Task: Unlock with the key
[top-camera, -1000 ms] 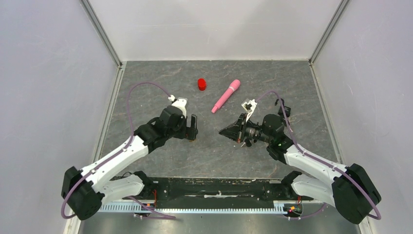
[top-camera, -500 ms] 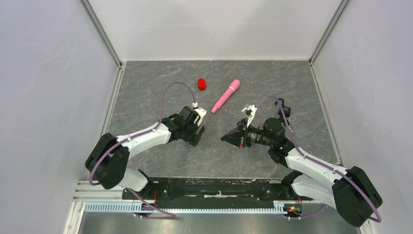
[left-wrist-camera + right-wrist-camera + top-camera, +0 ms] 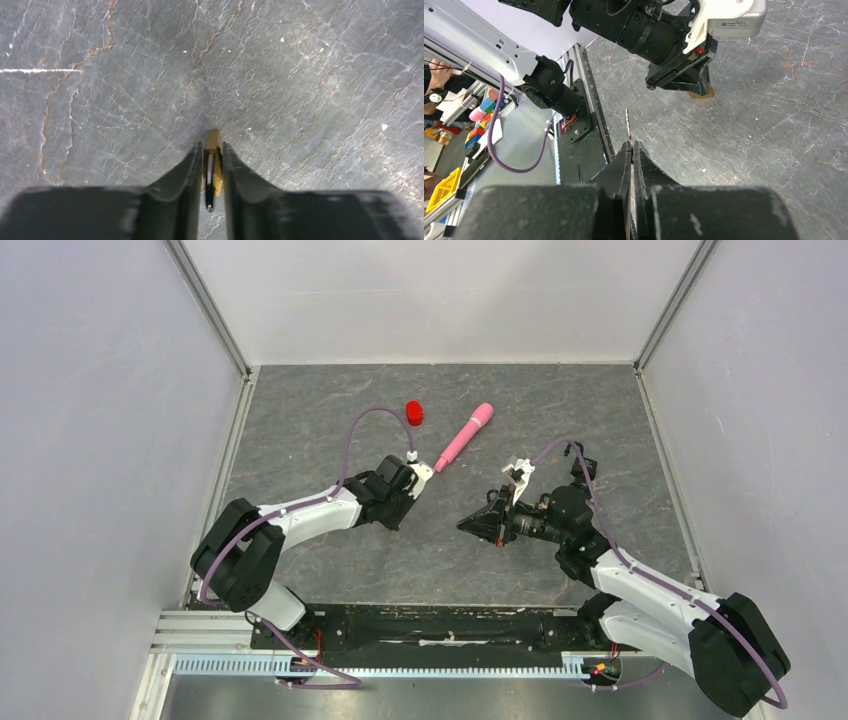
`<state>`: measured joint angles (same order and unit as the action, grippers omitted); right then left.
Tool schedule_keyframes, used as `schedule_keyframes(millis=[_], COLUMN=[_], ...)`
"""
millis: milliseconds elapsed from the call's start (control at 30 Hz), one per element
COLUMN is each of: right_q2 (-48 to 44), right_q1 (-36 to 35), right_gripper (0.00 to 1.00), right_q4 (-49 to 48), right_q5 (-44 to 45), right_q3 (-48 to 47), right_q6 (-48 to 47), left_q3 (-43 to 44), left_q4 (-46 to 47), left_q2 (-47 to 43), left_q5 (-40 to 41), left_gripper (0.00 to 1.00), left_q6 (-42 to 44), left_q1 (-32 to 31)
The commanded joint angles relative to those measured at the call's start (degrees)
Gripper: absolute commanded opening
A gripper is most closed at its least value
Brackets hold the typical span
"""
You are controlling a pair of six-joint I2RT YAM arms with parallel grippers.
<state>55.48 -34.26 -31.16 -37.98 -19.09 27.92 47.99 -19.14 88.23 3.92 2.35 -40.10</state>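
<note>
Item 1. Small brass-coloured lock (image 3: pixel 213 136): it is set on the grey veined stone-look tabletop (image 3: pixel 320 420), left of centre and towards the near half. It is seen edge-on from the left wrist, with a dark slot down its middle. From the right wrist only a brass sliver (image 3: pixel 701 93) is shown beneath the black fingers above it.

Item 2. Left gripper (image 3: pixel 212 147): it is pointed down at the tabletop. Its jaws are drawn in against both sides of the lock and are clamped on it. The lock's far end is left showing just beyond the fingertips.

Item 3. Thin silver metal key (image 3: pixel 627 122): it is pinched by its head, and the toothed blade is left projecting forward, clear of the tabletop. The blade is aimed towards the left gripper and the lock, and it is kept apart from both.

Item 4. Right gripper (image 3: pixel 630 145): it is held well above the tabletop, right of centre, and is turned to face the left arm. Its jaws are pressed together on the key.

Item 5. Red cylindrical cap (image 3: pixel 414 413): it is stood on the far part of the tabletop, beyond the left gripper and well apart from it.

Item 6. Pink cylindrical plastic stick (image 3: pixel 462 437): it is laid diagonally just right of the cap. Its thicker end is placed farther back, and its narrow end is near the left wrist's white camera housing (image 3: pixel 418 472).

Item 7. White walls (image 3: pixel 440 300): the tabletop is enclosed by them on three sides.
</note>
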Motion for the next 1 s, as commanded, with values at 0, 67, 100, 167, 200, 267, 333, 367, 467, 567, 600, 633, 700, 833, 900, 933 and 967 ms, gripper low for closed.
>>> schedule_keyframes(millis=[0,67,100,167,200,267,333,367,467,567,600,633,700,833,900,933,967], right_q2=[-0.65,-0.7,-0.65,-0.6,-0.52,-0.15,0.28,0.52,1.17,2.65,3.05,3.53,4.23,6.84,8.75,9.66,10.46], right_q1=[0.31,0.25,0.32,0.25,0.27,0.25,0.29,0.25,0.25,0.25,0.16,0.23,0.07,-0.36,-0.59,-0.56,-0.65], right_gripper=[0.0,0.0,0.0,0.0,0.0,0.0,0.0,0.0,0.0,0.0,0.0,0.0,0.0,0.0,0.0,0.0,0.0], right_q4=[-1.28,-1.19,-1.03,-0.68,-0.44,0.66,1.93,2.34,3.99,6.39,6.46,6.37,6.14,4.0,1.29,0.26,-0.26], right_q5=[-0.87,-0.87,-0.87,-0.94,-0.89,-1.02,-1.43,-1.84,-2.01,-2.3,-2.51,-2.78,-3.15,-4.39,-5.94,-6.53,-6.85], right_q3=[0.03,-0.22,-0.34,-0.79,-1.05,-1.66,-2.59,-2.91,-4.28,-6.52,-7.18,-7.74,-8.7,-10.69,-11.73,-12.43,-13.13], right_q6=[-1.12,-1.12,-1.14,-1.18,-1.14,-1.03,-1.11,-1.04,-0.64,0.07,0.78,1.56,3.34,8.55,11.72,12.89,13.94], left_q3=[2.43,2.8,3.03,3.44,3.79,5.56,7.95,9.22,13.23,16.37,16.86,17.45,18.29,20.48,21.41,21.84,22.29], left_q4=[0.33,-0.53,-0.85,-1.4,-1.79,-3.31,-4.86,-5.18,-4.96,-5.55,-5.67,-5.78,-5.74,-6.29,-6.34,-6.4,-6.35], left_q2=[-0.49,-0.95,-1.25,-1.93,-2.31,-2.79,-2.86,-2.69,0.05,2.12,1.91,1.51,0.6,-0.76,-1.68,-2.02,-2.31], left_q5=[-1.38,-2.09,-2.52,-3.63,-5.53,-9.55,-17.59,-24.46,-45.88,-55.16,-56.66,-58.01,-59.92,-64.81,-67.27,-68.32,-69.69], left_gripper=[0.15,0.03,0.02,0.02,0.02,0.02,0.02,0.02,0.02,0.02,0.02,0.02,0.02,0.02,0.02,0.02,0.02], left_q6=[2.46,2.25,2.12,1.58,1.26,0.03,-1.14,-1.66,-5.27,-7.53,-7.6,-7.45,-8.19,-9.8,-10.69,-11.2,-11.78], left_q1=[0.19,0.19,0.19,0.19,0.24,1.07,3.48,5.87,13.97,16.73,16.87,16.9,17.39,19.08,19.58,19.91,20.27])
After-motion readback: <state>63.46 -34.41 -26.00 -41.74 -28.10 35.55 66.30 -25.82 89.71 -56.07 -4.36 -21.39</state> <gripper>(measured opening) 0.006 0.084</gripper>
